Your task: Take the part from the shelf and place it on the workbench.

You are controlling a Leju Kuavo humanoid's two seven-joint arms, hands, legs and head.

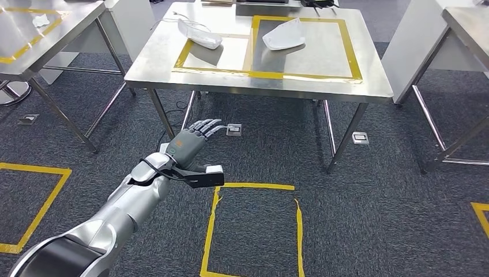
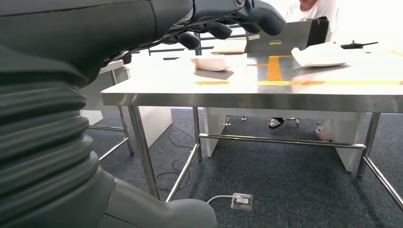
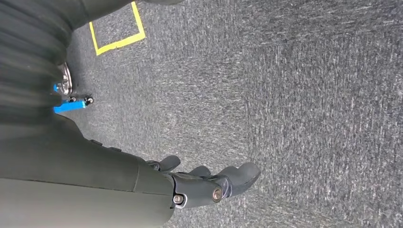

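Note:
Two white moulded parts lie on the steel workbench ahead: one part in the left taped box, another part in the right taped box. The left wrist view shows them as a left part and a right part on the bench top. My left hand is raised in front of the bench, below its front edge, fingers extended and apart, holding nothing; its fingers are also seen from the wrist. My right hand hangs over the carpet, fingers loosely extended, empty.
Another steel table stands at the left and one more at the right. Yellow tape squares mark the grey carpet. Floor sockets and cables lie under the bench. A person in white sits behind the bench.

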